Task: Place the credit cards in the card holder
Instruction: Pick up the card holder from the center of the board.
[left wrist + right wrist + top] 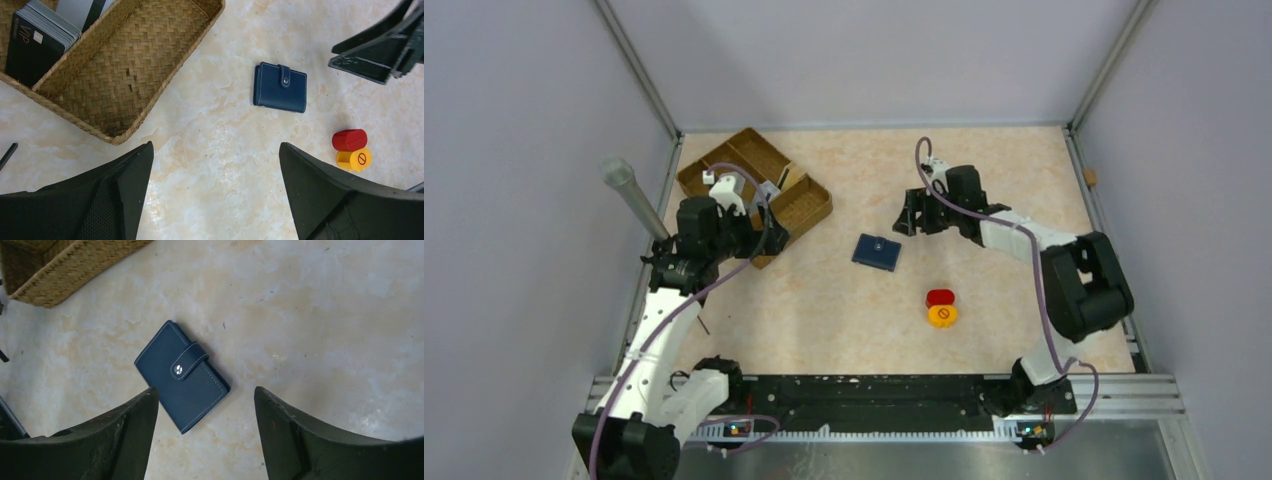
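The card holder (877, 251) (280, 87) (182, 376) is a dark navy case, lying flat on the table near the middle with its snap tab fastened. A stack of grey and dark credit cards (40, 37) stands on edge in one compartment of the woven tray (125, 65). My left gripper (769, 232) (216, 150) hovers open over bare table beside the tray, with nothing between its fingers. My right gripper (914, 215) (206, 392) is open just right of the card holder. The holder's near corner lies ahead of the gap between its fingers, apart from them.
The brown woven tray (754, 160) sits at the back left, partly under my left arm. A red round piece (940, 298) (349, 139) and a yellow one (942, 316) (354, 159) lie together in front of the card holder. A grey cylinder (634, 195) leans at the left wall.
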You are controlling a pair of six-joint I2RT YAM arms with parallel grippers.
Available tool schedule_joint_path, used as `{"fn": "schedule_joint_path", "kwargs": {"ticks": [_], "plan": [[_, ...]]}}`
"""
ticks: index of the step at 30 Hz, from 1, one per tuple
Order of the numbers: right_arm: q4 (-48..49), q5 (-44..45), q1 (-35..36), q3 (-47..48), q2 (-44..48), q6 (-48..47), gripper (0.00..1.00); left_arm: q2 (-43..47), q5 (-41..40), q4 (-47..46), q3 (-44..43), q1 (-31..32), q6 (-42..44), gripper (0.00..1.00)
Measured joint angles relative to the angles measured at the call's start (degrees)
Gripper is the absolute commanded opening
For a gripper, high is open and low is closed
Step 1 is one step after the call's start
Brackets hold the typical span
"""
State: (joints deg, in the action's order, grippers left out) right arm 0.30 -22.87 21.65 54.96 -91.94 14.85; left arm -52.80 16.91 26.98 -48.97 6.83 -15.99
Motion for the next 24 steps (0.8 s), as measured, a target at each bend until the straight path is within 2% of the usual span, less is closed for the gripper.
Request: {"fn": "schedule_joint_path", "kwargs": {"ticks": [5,10,16,24], "plan": [[-1.44,-1.46,0.11,5.68,-10.01,-0.39,0.66,0.00,0.20,0.00,0.02,0.00,0.04,0.99],[-2.60,-3.08,1.16,5.90,-12.76,-0.81,0.65,0.00,0.11,0.02,0.02,0.00,0.13,0.99],[-1.38,-4.76,4.31,4.46,-12.83,-0.81,0.62,0.00,-0.17,0.07,0.02,0.00,0.72,0.99],[3.19,-5.11,11.58,-6.99,-6.08,3.08,0.61,-0.26,-1.73,0.76,0.02,0.00,1.53,0.99]]}}
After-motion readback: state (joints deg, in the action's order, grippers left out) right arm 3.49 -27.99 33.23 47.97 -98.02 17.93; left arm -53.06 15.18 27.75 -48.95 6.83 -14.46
